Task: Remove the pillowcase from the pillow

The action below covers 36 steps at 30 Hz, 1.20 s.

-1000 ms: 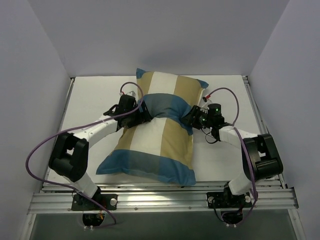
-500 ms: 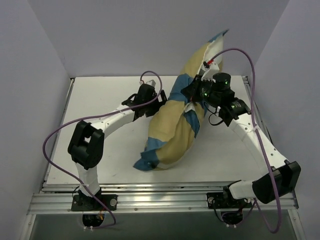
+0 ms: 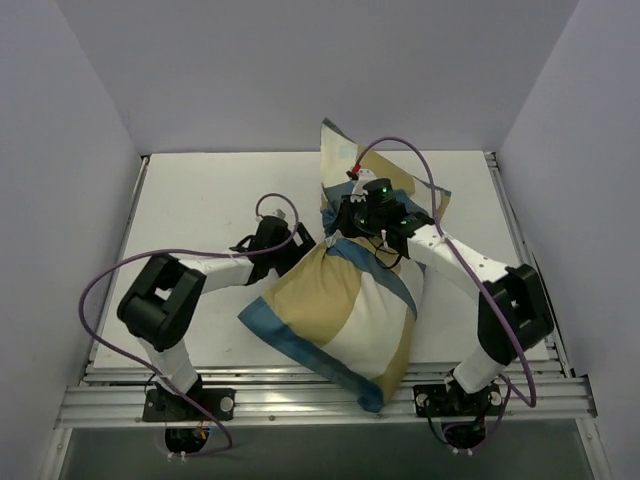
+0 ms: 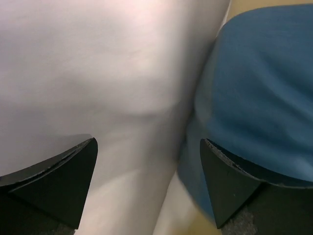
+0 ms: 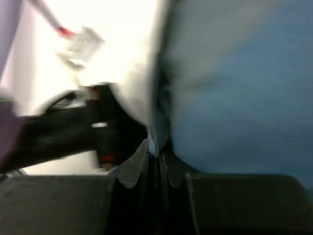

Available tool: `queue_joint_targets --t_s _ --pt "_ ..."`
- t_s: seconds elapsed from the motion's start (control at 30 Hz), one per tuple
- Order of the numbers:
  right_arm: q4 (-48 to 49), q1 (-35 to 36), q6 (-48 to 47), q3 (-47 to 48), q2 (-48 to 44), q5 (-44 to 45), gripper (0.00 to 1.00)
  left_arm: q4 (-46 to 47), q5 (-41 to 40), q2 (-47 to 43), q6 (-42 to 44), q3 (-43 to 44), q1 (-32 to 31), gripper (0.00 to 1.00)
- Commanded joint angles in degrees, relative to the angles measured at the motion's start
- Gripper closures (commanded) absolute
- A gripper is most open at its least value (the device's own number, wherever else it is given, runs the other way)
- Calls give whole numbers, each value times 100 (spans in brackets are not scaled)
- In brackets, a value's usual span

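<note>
Pillowcase (image 3: 340, 320) in blocks of blue, tan and cream lies slantwise across the white surface (image 3: 190, 200). It is still drawn over the pillow, which is hidden inside it. Its plump lower end reaches past the surface's near edge, and its thin upper corner stands up toward the back wall. About a third of the way down from that upper corner the cover is gathered into a narrow waist. The right arm (image 3: 470, 265) reaches in from the pillowcase's right side and the left arm (image 3: 200, 275) from its left side. The right claw (image 3: 342, 232) sits on top of that waist. Its wrist view, though blurred, shows the right claw (image 5: 156, 164) clenched, its jaws together on a thin fold of the blue fabric. The left claw (image 3: 300, 243) rests against the pillowcase's left flank, just beside the waist and level with it. In its own wrist view the left claw (image 4: 146, 186) is spread wide and grips nothing. One finger is over a white area and the other over a blue block of the cover. Whether that white is the cream block or the surface cannot be told.
</note>
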Motion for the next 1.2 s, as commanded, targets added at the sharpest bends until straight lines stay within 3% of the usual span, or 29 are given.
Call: queue_joint_targets --t_s 0.0,0.17,0.27,0.3,0.37,0.4,0.57,0.73,0.97,1.17 --pt "552 54 -14 -279 329 152 100 -29 -338 -893 -311 -875 412 5" --pt "315 378 -23 201 628 283 98 -1364 -970 -2211 381 -1123 756 6" --pt "-97 572 -111 755 550 556 79 -2155 -1392 -3090 794 -957 844 6" --pt "-194 669 -111 879 506 609 66 -2557 -1619 -3318 901 -895 862 6" --pt "-492 748 -120 1082 279 741 53 -2937 -1814 -3899 1199 -754 906 6" --pt "-564 818 -137 1248 173 828 38 -3244 -1946 -4075 1314 -579 915 6" --pt "-1214 863 -85 1417 -687 2063 13 -3712 -1658 -4700 2139 72 915 6" --pt "-1942 444 47 848 -1576 3166 6 -3345 -624 -4517 2545 581 897 6" --pt "-2304 -806 259 -621 -2825 2605 5 -2354 -383 -3287 2827 1443 414 6" --pt "-1840 -1018 372 -1711 -2993 2034 6 -1534 -154 -1801 2546 1778 -78 5"
